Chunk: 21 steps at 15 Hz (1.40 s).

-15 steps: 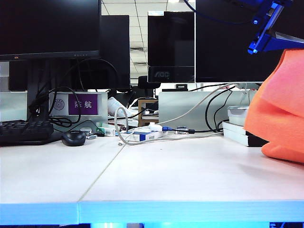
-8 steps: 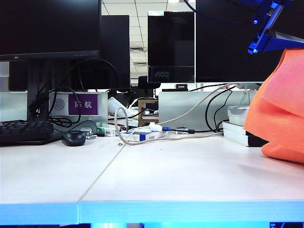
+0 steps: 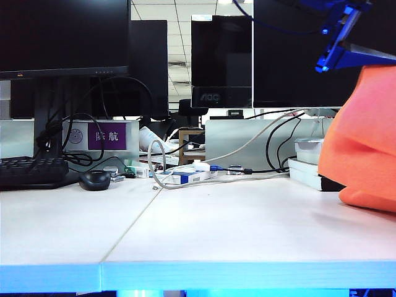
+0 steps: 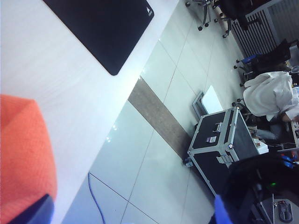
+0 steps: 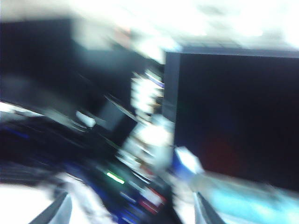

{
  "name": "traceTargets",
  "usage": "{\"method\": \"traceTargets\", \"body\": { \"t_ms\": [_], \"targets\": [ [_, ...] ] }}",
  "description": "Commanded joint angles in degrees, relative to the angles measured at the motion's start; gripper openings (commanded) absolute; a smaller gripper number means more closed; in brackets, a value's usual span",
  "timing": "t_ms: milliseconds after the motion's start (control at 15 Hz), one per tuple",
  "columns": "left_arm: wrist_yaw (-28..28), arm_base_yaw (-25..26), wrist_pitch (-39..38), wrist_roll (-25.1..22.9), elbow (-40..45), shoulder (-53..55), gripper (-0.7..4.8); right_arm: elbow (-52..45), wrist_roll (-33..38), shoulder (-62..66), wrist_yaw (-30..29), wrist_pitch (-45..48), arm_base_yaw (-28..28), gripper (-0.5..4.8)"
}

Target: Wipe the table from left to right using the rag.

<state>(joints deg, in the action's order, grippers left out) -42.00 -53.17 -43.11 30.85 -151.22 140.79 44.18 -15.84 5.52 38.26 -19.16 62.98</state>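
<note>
The orange rag [image 3: 365, 142] is heaped high at the right end of the white table [image 3: 216, 229]. A blue gripper part [image 3: 339, 43], apparently of my left arm, hangs above it without touching. In the blurred right wrist view my right gripper [image 5: 133, 214] is open, its grey fingertips [image 5: 60, 211] wide apart, and it faces a dark monitor with nothing between them. In the left wrist view my left gripper [image 4: 126, 215] is open over the table's edge [image 4: 56, 70] and the floor. The rag [image 4: 23, 154] lies just outside one dark blue fingertip [image 4: 32, 212].
A black mouse [image 3: 94, 180], a keyboard [image 3: 31, 170], tangled cables [image 3: 185, 176] and monitors [image 3: 221, 59] line the back of the table. The left wrist view shows a black mat [image 4: 103, 23], and on the floor a flight case [image 4: 224, 144].
The blue gripper part at the top right has shifted a little to the left. The rag has stayed in its place.
</note>
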Motion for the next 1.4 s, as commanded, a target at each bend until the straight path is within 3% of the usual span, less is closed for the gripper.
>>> {"method": "traceTargets", "body": {
  "t_ms": [67, 200, 267, 400, 533, 800, 1000, 1133, 1200, 1266, 1400],
  "targets": [
    [-0.5, 0.1, 0.3, -1.0, -0.2, -0.5, 4.79, 0.6, 0.8, 9.2, -9.0, 8.5, 0.0, 3.36],
    [-0.5, 0.1, 0.3, -2.1, -0.2, -0.5, 4.79, 0.8, 0.7, 17.5, -12.7, 18.7, 0.0, 3.33],
    [-0.5, 0.1, 0.3, -2.4, -0.2, -0.5, 4.79, 0.9, -0.9, 23.2, -13.1, 28.4, 0.0, 3.32],
    [-0.7, 0.4, 0.2, -3.2, -0.2, -0.5, 4.79, 2.1, -7.3, 30.0, -12.9, 39.4, -0.5, 3.09],
    [-0.7, 0.7, -0.8, -3.3, -0.2, -0.5, 4.79, 5.2, -10.3, 34.8, -12.6, 41.5, -4.3, 3.06],
    [0.4, 0.7, -1.8, -4.2, -0.2, -0.5, 4.79, 7.5, -6.1, 36.9, -15.7, 41.6, -25.2, 3.06],
    [0.2, 0.8, -2.1, -4.5, -0.2, -0.5, 4.79, 7.5, -1.6, 30.1, -22.9, 30.4, -43.9, 3.06],
    [0.1, 0.8, -2.1, -4.5, -0.2, -0.5, 4.79, 7.5, 1.2, 26.2, -26.9, 21.9, -50.8, 3.06],
    [-0.3, 0.8, -2.2, -4.5, -0.2, -0.5, 4.79, 7.4, 3.9, 23.3, -32.3, 10.6, -57.5, 3.06],
    [-0.6, 0.8, -2.2, -4.4, -0.2, -0.5, 4.79, 5.7, 4.1, 21.6, -42.8, -1.4, -64.5, 3.06],
    [-0.7, 0.8, -2.7, -4.3, -0.2, -0.5, 4.79, 0.4, 8.8, 20.2, -48.2, -4.2, -69.0, 3.05]
  ]
}}
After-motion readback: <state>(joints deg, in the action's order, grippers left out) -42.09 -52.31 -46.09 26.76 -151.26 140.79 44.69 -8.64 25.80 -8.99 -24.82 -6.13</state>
